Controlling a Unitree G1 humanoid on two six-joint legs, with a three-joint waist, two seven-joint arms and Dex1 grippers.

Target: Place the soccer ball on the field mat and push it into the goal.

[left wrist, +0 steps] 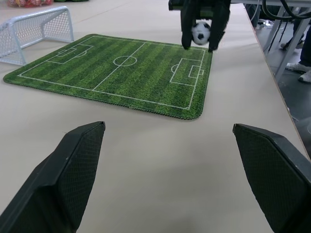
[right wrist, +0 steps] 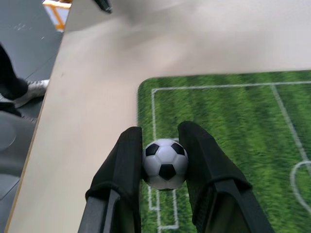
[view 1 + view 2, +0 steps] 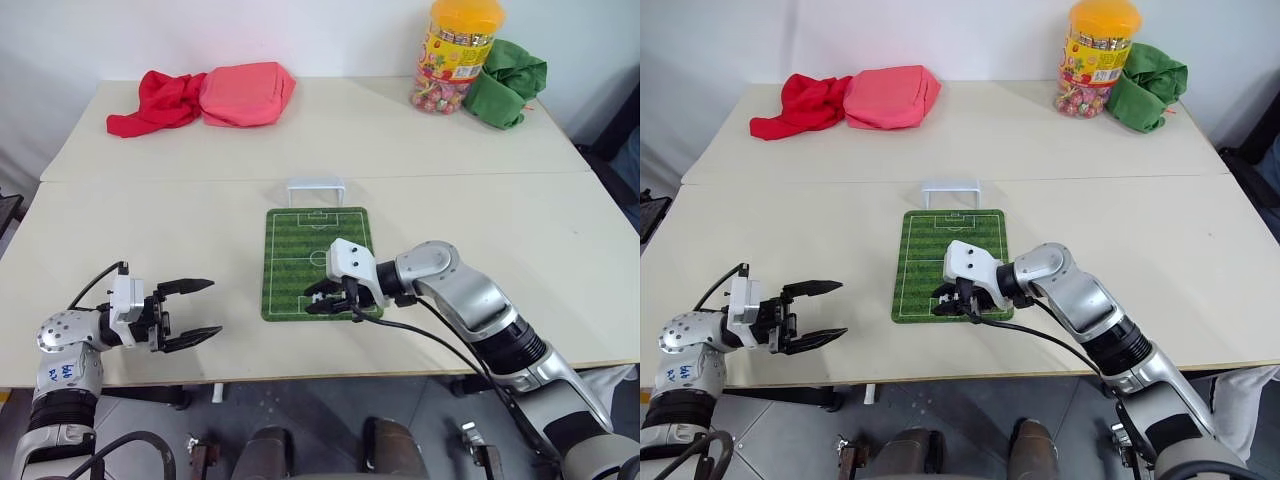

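Two black fingers of the right hand (image 2: pixel 165 165) are clamped on the tiny white soccer ball with black patches (image 2: pixel 165 163), one finger on each side of it. That hand holds the ball over the near end of the flat green rectangular field mat with striped grass print and white pitch lines (image 3: pixel 300 240), above the printed goal box at that end; whether the ball touches the mat cannot be told. The mat lies flat on the pale beige surface (image 3: pixel 150 230). The small white rectangular goal frame with netting (image 3: pixel 316 189) stands upright just beyond the far edge of the mat, its opening facing the mat. The left hand (image 3: pixel 198 311) sits near the front edge of the surface, well apart from the mat on the robot's left, its fingers spread apart and holding nothing. At the far side of the surface lie a crumpled red cloth (image 3: pixel 155 102), a pink cushion-like bundle (image 3: pixel 247 94), a yellow-lidded clear jar of colourful wrapped candies (image 3: pixel 457 58) and a green cloth (image 3: pixel 505 82).
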